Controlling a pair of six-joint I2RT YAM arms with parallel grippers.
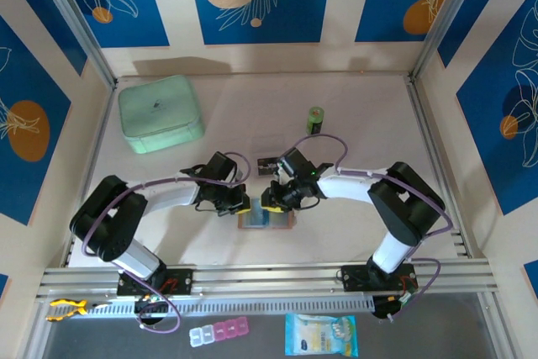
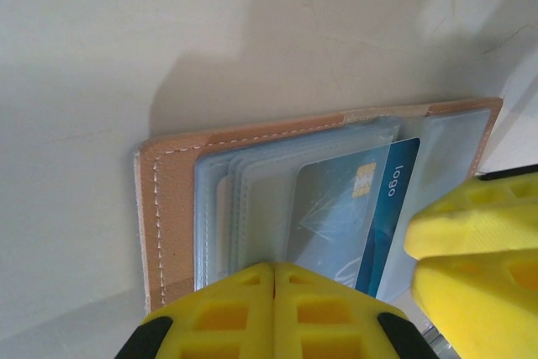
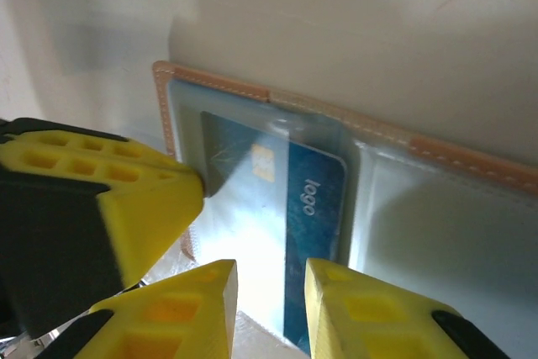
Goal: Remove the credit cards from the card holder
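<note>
1. The table (image 1: 361,124) carries the whole work. Both arms reach in from 6 o'clock and meet near its middle.
2. The mint-green case (image 1: 160,113) sits at 10 o'clock in the top view, well apart from the work. It plays no part in the task.
3. The card holder (image 1: 266,219) lies open and flat just ahead of the arm bases, between the two grippers. Its clear pocket sleeves face up, which exposes the pocket contents to both wrist cameras.
4. The left gripper (image 2: 274,268) has its fingers pressed together, with no gap showing. Its tips bear on the sleeve stack at the holder's 6 o'clock edge in the left wrist view. This is probably done to pin the holder so that it does not slide when a card is drawn.
5. The right gripper (image 3: 271,271) has its fingers slightly apart. They stand over the card's protruding end, at 6 o'clock in the right wrist view. No grip on the card is visible yet.
6. The credit card (image 2: 353,208), blue with a gold chip, sits partly inside a clear sleeve.
7. A small dark rectangle (image 1: 269,161) lies on the table at 12 o'clock from the holder. It is possibly a card already out.
</note>
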